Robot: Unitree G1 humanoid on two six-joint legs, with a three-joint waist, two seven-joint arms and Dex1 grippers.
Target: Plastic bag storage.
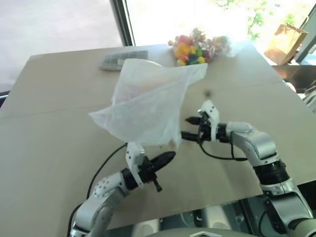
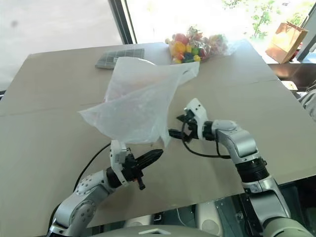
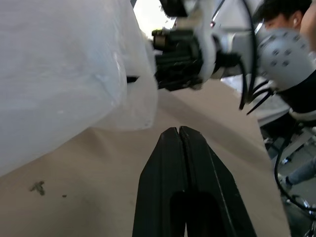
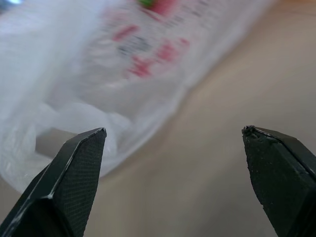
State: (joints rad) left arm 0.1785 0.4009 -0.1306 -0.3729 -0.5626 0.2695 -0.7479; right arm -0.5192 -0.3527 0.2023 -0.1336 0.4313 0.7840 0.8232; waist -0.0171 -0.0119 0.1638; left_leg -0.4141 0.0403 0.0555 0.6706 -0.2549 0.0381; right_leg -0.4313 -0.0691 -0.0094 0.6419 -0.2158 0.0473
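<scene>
The plastic bag (image 1: 148, 101) billows over the middle of the tabletop (image 1: 54, 143), its lower corner between the two grippers. The left gripper (image 1: 167, 158) has its fingers pressed together, just below the bag. The right gripper (image 1: 190, 127) has its fingers wide apart beside the bag's edge, gripping nothing. Near the far edge lie a clear bag of colourful balls (image 1: 197, 47) and a grey keypad-like slab (image 1: 123, 59), the bag partly hiding it. The right wrist view shows red print (image 4: 143, 64) on the film.

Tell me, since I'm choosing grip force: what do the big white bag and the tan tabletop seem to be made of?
The large translucent white bag looks like thin plastic film: light passes through, it creases, and red print shows in the right wrist view. The tan tabletop looks like matte cardboard or fibreboard sheet, with a seam across it; which one is unclear.
</scene>
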